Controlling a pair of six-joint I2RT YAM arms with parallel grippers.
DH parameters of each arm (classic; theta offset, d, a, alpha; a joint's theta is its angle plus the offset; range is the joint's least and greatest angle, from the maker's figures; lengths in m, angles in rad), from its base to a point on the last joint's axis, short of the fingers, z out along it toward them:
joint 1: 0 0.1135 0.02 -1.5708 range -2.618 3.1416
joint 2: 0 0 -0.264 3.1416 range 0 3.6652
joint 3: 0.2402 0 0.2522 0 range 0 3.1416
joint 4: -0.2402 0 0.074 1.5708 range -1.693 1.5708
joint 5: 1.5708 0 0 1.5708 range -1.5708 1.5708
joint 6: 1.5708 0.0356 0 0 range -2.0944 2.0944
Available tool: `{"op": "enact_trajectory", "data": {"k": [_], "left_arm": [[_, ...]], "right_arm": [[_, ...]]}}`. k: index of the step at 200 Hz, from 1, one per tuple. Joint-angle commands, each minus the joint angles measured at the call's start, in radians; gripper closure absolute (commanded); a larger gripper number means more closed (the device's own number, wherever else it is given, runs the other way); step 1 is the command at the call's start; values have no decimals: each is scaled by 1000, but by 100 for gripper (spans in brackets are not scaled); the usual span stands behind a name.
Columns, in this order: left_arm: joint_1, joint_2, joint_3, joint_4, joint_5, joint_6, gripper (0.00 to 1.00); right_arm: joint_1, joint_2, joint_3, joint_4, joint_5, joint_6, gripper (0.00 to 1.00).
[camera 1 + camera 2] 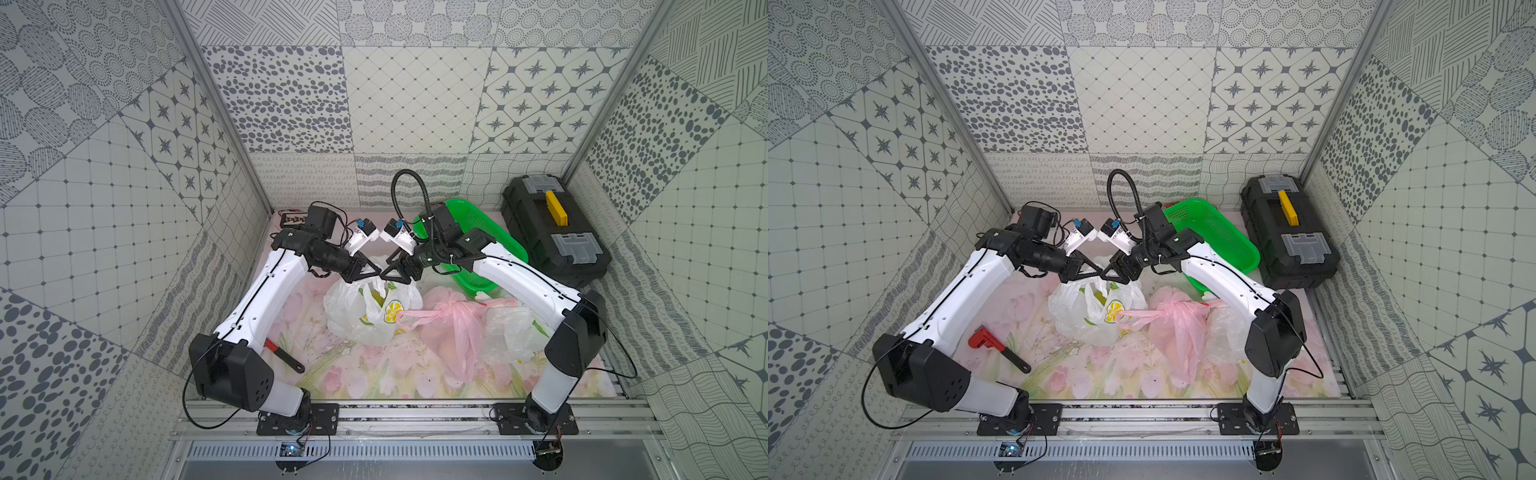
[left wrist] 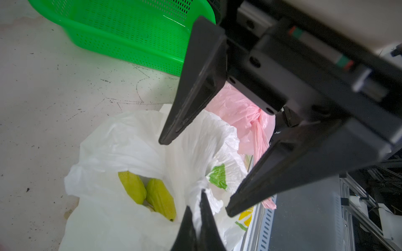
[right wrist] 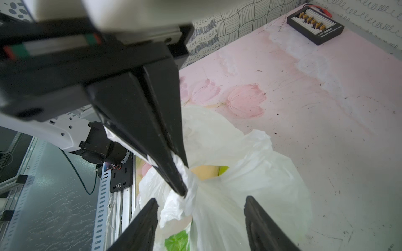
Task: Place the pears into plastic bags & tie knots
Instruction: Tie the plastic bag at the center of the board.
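Right wrist view, Jin here: left gripper (image 3: pixel 183 192) is clamped tight on a twisted handle strip (image 3: pixel 192 181) of the white lemon-print bag (image 3: pixel 250 173), with the plastic pinched right at the tips.

Ola: And the right gripper (image 3: pixel 201 198)?

Jin: Jaws wide, nothing pinched. Its two fingers straddle the bunched plastic just beyond the left tips. Whether a pad touches the film, cannot tell.

Ola: Where's the bag?

Jin: Both top views: middle of the floral mat (image 1: pixel 374 374), a bit far of centre, both grippers meeting tip to tip above it. The pink bag (image 1: pixel 453 336) touches it on the right.

Ola: Pears?

Jin: Inside the white bag. Left wrist view shows two green pears (image 2: pixel 150 193) side by side through the open mouth. Right wrist view shows a pale pear (image 3: pixel 205 171) beside a green edge.

Ola: Other bags?

Jin: Pink one is closed with a knot (image 1: pixel 446 309) on top, one handle loop trailing left to the white bag. A third bag (image 1: pixel 511 332), translucent white, lies right of the pink, partly under the right arm (image 1: pixel 523 282). Contents too hazy to call.

Ola: Clutter?

Jin: A green basket (image 2: pixel 134 43) far right behind the bags, black toolbox (image 1: pixel 552 237) right of it, red wrench (image 1: pixel 984 338) near left, connector board (image 3: pixel 315 28) in the far-left corner.
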Motion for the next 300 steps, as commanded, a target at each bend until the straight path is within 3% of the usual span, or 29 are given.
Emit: {"op": "enact_trajectory", "data": {"k": [1,41,68,92,115,133,160,184,210,240,264,279,300], "left_arm": [[-4,4,25,52,79,48,100],[-3,6,31,59,104,36,100],[-4,8,38,50,105,33,100],[-4,7,41,47,104,21,100],[-3,-10,33,56,112,5,100],[12,-33,3,85,145,-35,90],[51,-88,-101,167,229,-112,68],[66,-127,-169,206,254,-140,58],[60,-181,-243,321,332,-239,54],[12,-259,-318,440,332,-319,53],[6,-292,-322,381,291,-296,53],[42,-329,-284,309,266,-281,54],[152,-402,-266,385,276,-393,55]], "right_arm": [[11,-2,-31,1,-38,4,34],[17,26,-37,39,0,15,29],[19,34,-33,75,-1,49,36],[27,42,-22,65,25,53,54],[28,49,-43,93,116,69,86],[28,21,-100,194,195,96,100],[30,-24,-187,414,281,136,100],[43,-62,-303,688,346,148,100],[53,-56,-370,975,379,227,100],[60,-10,-380,1277,313,332,100],[62,61,-411,1421,277,366,99],[61,94,-458,1523,272,361,99],[61,121,-475,1558,271,336,100]]}}
